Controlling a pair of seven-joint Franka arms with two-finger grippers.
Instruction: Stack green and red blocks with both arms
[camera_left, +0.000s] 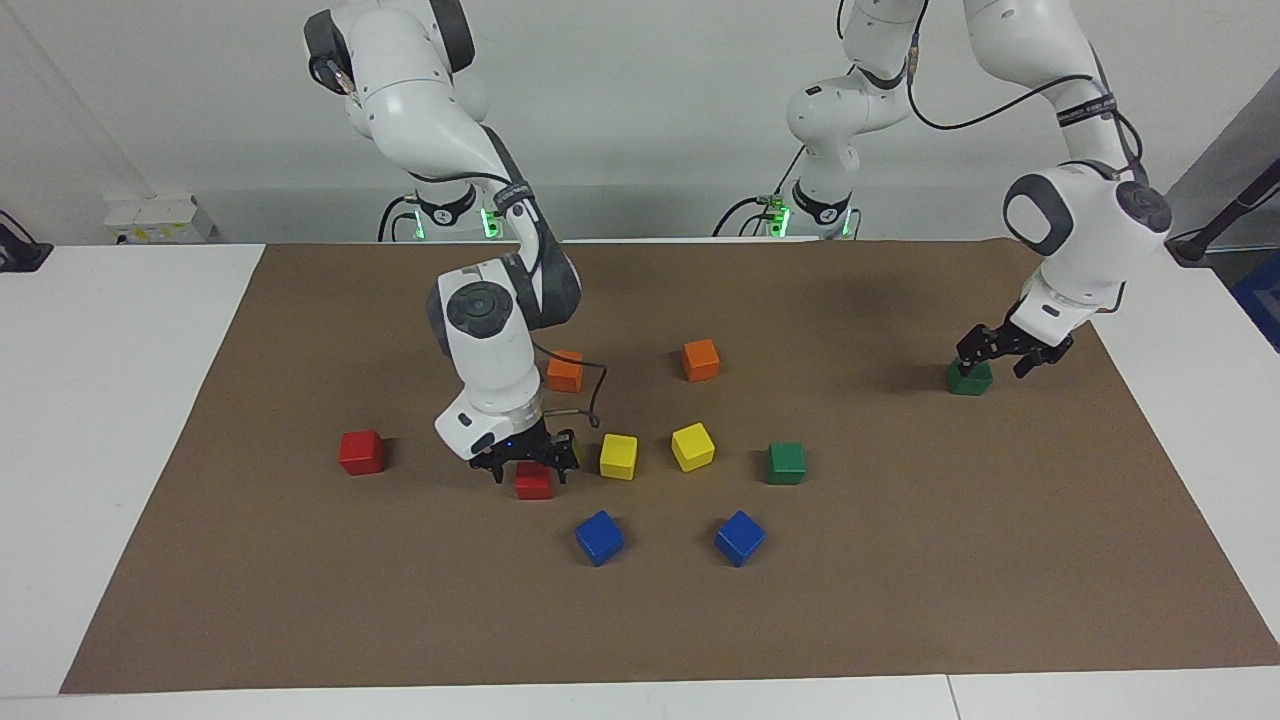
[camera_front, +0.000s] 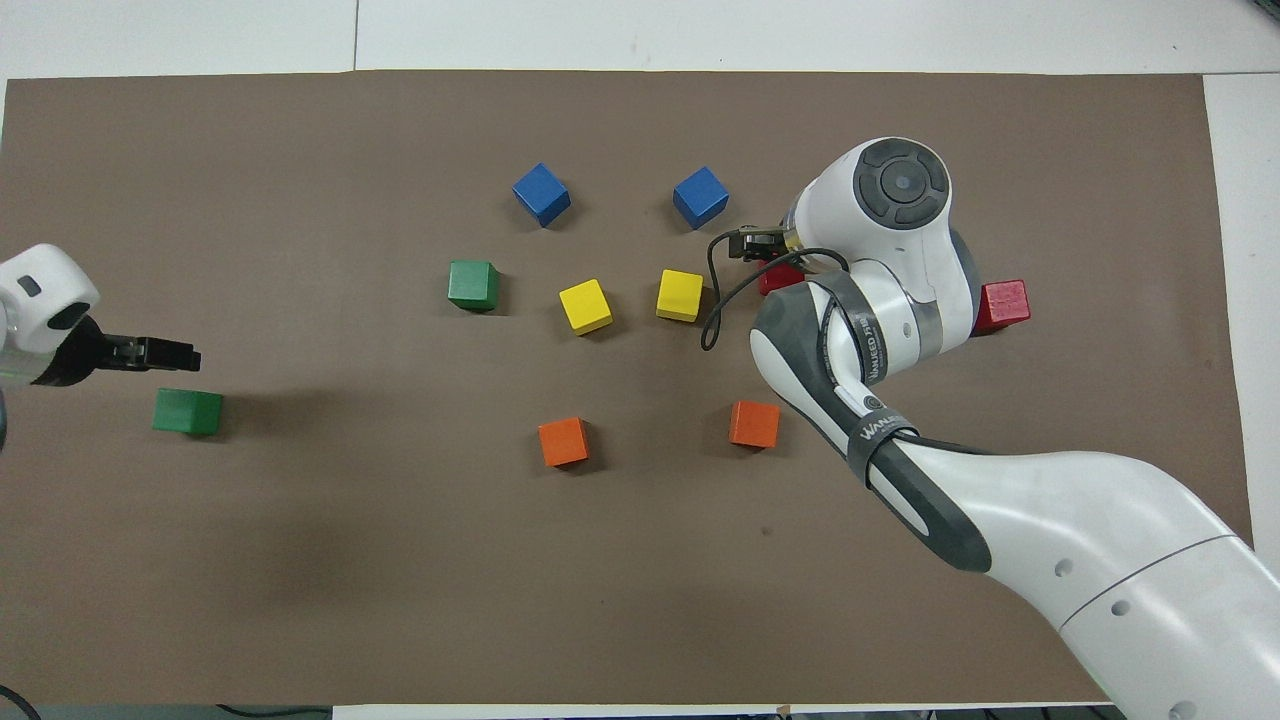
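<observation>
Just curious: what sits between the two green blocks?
Nothing: only bare brown mat between the green blocks, clearest in the overhead view.
</observation>
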